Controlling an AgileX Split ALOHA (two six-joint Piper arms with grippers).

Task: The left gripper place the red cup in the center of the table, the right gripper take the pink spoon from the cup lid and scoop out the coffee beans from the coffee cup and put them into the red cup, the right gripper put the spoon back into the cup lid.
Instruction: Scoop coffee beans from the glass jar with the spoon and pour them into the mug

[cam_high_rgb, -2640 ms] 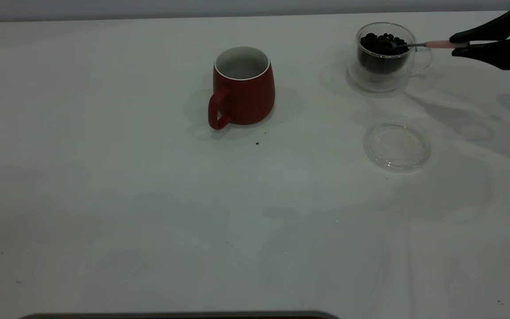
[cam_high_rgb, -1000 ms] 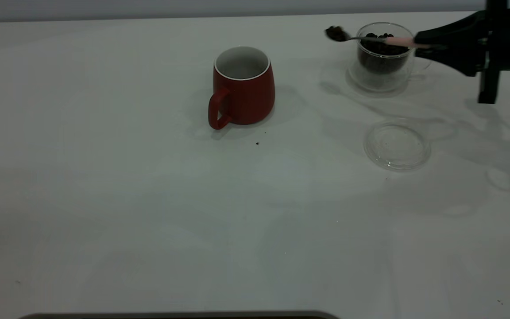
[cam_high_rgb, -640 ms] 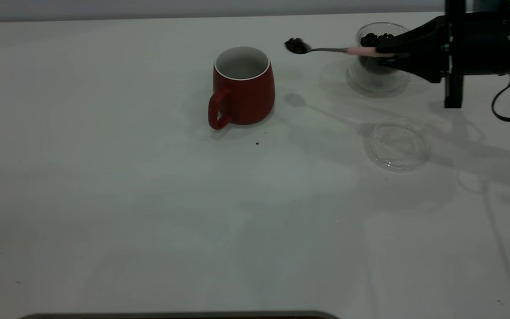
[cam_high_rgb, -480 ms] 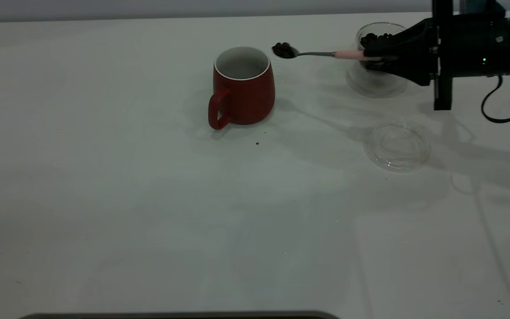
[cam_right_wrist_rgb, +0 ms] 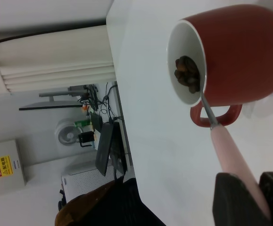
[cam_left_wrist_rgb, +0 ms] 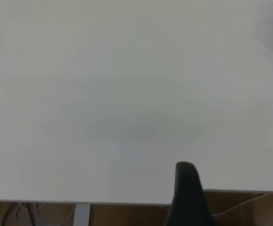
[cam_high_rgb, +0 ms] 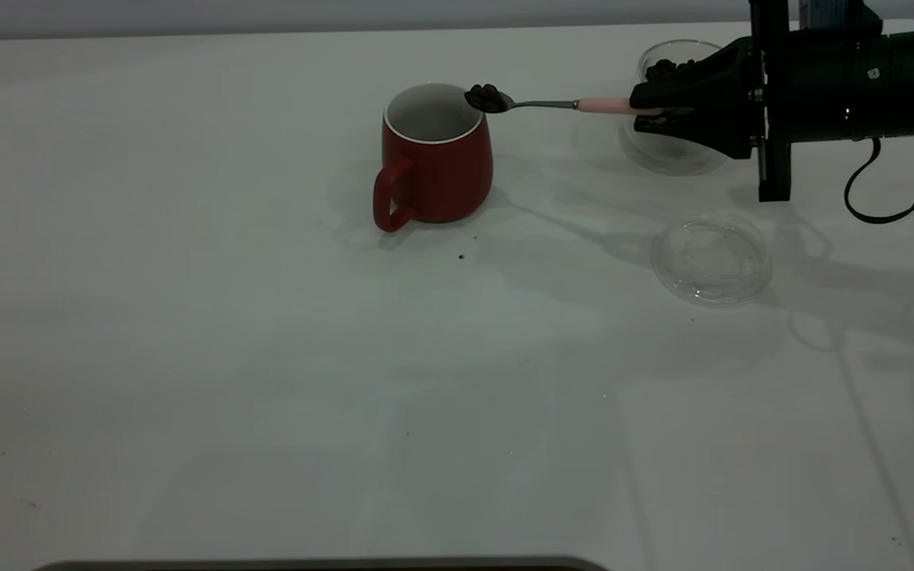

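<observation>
Beans (cam_high_rgb: 486, 97), dark roasted coffee ones in a small heap, ride in the shiny metal bowl of the slim pink-handled spoon (cam_high_rgb: 560, 103), which the black right gripper (cam_high_rgb: 647, 105) pinches by the far end of its handle, fingers closed on the pink part. In the exterior view the loaded bowl sits at the right edge of the rim of the dark red ceramic mug (cam_high_rgb: 435, 159); the right wrist view shows the bowl over the mug's white interior (cam_right_wrist_rgb: 186, 70), just inside the rim.

The step in hand looks to be the tip-out. To do it well, I would carry the bowl a little further toward the mouth's centre before rolling the wrist, so nothing bounces off the white rim onto the white table (cam_high_rgb: 266, 357). The roll should be slow and about the handle's own axis (a long lever held at its end swings easily), keeping the neck clear of the rim so the mug is not nudged.

Behind the gripper stands the clear double-walled glass cup (cam_high_rgb: 667, 151) of beans, partly hidden, and the round clear lid (cam_high_rgb: 711, 262) lies near, bare, awaiting the spoon. The left gripper (cam_left_wrist_rgb: 187, 197) is parked over the table edge; it is open.
</observation>
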